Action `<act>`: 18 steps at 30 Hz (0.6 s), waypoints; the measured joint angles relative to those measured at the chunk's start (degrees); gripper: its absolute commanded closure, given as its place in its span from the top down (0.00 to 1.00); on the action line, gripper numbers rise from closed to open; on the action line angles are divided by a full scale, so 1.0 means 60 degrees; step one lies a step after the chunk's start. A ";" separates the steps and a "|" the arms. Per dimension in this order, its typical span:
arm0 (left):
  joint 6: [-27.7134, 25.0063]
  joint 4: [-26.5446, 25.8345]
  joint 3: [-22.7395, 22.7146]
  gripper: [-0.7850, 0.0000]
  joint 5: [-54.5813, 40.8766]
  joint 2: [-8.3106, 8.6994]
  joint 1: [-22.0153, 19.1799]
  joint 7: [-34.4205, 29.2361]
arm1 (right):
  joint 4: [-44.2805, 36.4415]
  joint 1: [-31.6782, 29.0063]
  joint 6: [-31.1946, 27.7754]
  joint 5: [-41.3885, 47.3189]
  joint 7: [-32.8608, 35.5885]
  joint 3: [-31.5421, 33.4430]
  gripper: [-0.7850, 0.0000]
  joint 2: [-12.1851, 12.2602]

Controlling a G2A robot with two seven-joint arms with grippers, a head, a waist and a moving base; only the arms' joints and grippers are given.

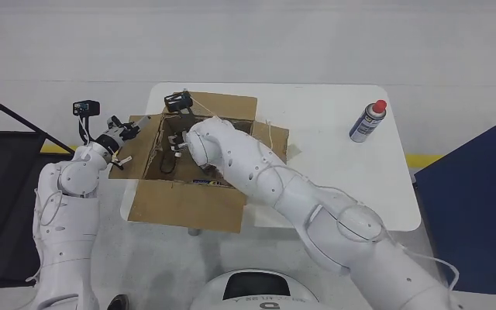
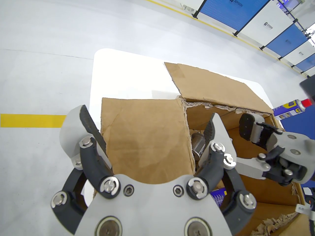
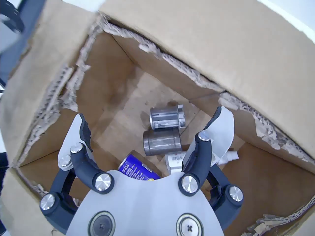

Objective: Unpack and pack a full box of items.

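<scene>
An open cardboard box point(image 1: 186, 203) stands on the white table point(image 1: 333, 178) with its flaps spread. My right gripper point(image 3: 152, 120) is open inside the box, above two metal cylinders point(image 3: 167, 119), a blue can point(image 3: 137, 169) and a white bottle point(image 3: 176, 160) lying on the bottom. In the top view the right gripper point(image 1: 175, 144) is in the box's left half. My left gripper point(image 2: 147, 119) is open over the box's left flap point(image 2: 145, 133), one finger on either side of it. The left gripper point(image 1: 126, 132) sits at the box's left side.
A blue spray can point(image 1: 367, 120) with a red cap stands on the table's right part, also visible as the spray can point(image 2: 291, 108). The box's torn rim point(image 3: 172, 60) rings the right gripper. Crumpled torn cardboard lines the box's rim.
</scene>
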 measured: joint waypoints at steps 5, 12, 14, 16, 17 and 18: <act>0.0000 0.0000 0.0000 1.00 0.0000 0.0000 0.0000 0.0000 | -0.2448 -0.1375 -0.0198 -0.1125 -0.0715 0.1664 1.00 0.1096; 0.0000 0.0000 0.0000 1.00 0.0000 0.0000 0.0000 0.0000 | -0.8701 -0.5857 -0.0869 -0.3037 0.0102 0.5709 1.00 0.2690; 0.0000 0.0000 0.0000 1.00 0.0000 0.0000 0.0000 0.0000 | -0.9474 -0.6511 -0.1141 -0.2942 0.0175 0.6369 1.00 0.2807; 0.0000 0.0000 0.0000 1.00 0.0000 0.0000 0.0000 0.0000 | -0.9866 -0.6903 -0.1399 -0.2823 0.0144 0.6841 1.00 0.2881; 0.0000 0.0000 0.0000 1.00 0.0000 0.0000 0.0000 0.0000 | -0.9916 -0.6979 -0.1504 -0.2750 0.0130 0.6968 1.00 0.2902; 0.0000 0.0000 0.0000 1.00 0.0000 0.0000 0.0000 0.0000 | -0.9918 -0.7018 -0.1621 -0.2625 0.0136 0.7087 1.00 0.2922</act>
